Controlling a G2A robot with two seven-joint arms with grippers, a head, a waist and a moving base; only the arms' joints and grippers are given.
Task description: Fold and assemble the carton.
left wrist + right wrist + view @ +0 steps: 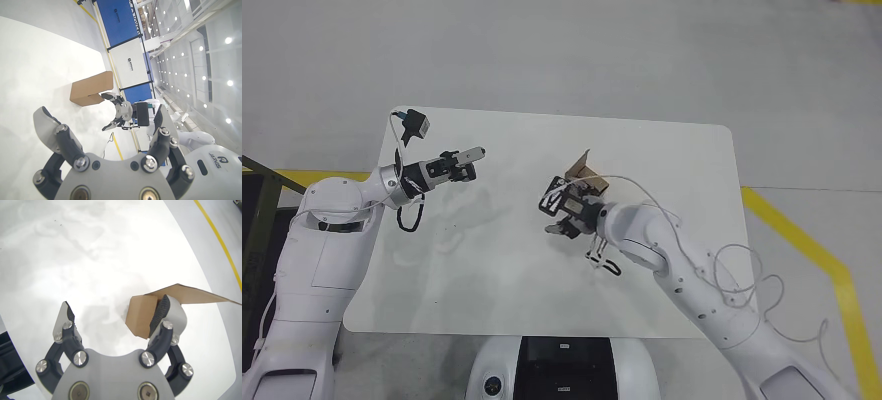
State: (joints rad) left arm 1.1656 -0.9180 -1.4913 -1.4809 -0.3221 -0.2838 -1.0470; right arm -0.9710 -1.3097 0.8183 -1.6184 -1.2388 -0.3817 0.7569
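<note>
Standing on the white counter, the brown carton was only partly folded and sat a little toward the far edge, near the middle of the surface. In the left wrist view the carton showed one broad panel with a rounded corner raised above a lower, box-like part, with a notch cut between them. In the right wrist view the carton showed a short folded flap close to the camera and a long thin panel running away from it, seen nearly edge-on.

The right gripper was just beside the carton, on its near side. Its fingers were spread wide, pinching nothing. One ribbed pad lay against the side of the short flap, while the other finger stood well apart over bare counter. Seen from the left wrist, the right gripper had one dark fingertip touching the carton's lower corner.

The left gripper hung over the left part of the counter, well apart from the carton. Its fingers were also spread, with nothing between them.

A yellow line ran across the floor beyond the counter's right side.
</note>
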